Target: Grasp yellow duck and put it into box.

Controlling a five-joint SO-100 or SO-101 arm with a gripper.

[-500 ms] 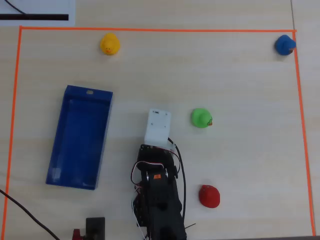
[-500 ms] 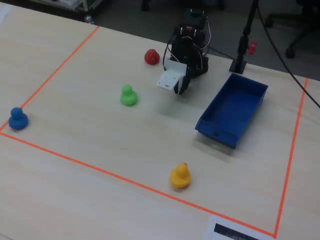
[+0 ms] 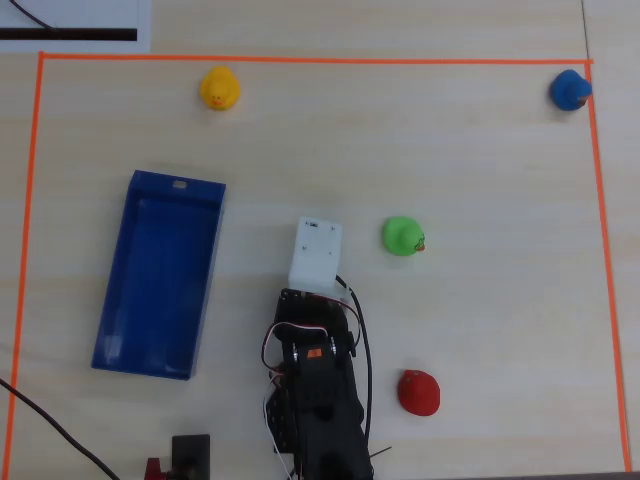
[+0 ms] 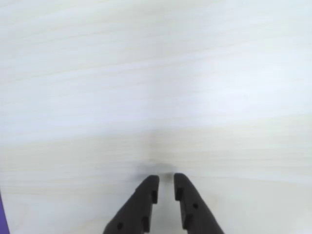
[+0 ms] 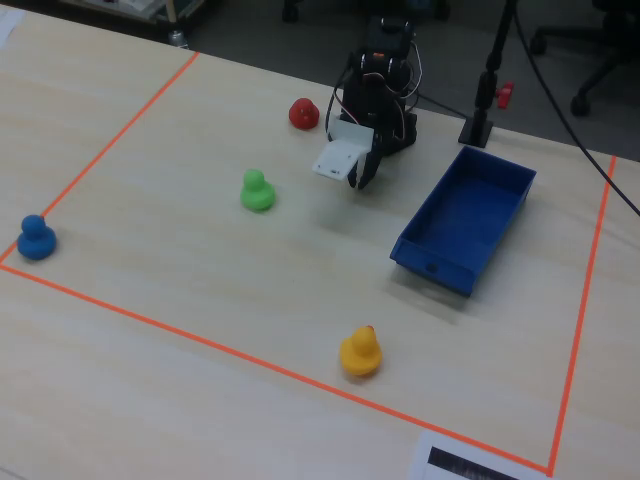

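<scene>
Presently the gripper (image 4: 165,184) hangs low over bare table (image 3: 480,160) near the arm's base, its two dark fingers nearly together with only a thin gap between them, and nothing is held.

Location of the target: in the overhead view the yellow duck (image 3: 219,88) stands at the far side of the taped area, just inside the orange tape line (image 3: 320,61) and well apart from the gripper, up and to the left of it. In the fixed view the same duck (image 5: 360,352) sits close to the near tape line, with the arm (image 5: 378,90) at the far side.

Governing relation: the duck lies ahead of the hand and off to the left in the overhead view, beyond the far short end of the box (image 3: 136,290). The box (image 5: 512,174) lies to the left of the arm, on that same side, empty. The wrist view shows only wood, no duck.

Judgement: the approach has not begun. The fingers will likely need to spread before descending on the duck.
</scene>
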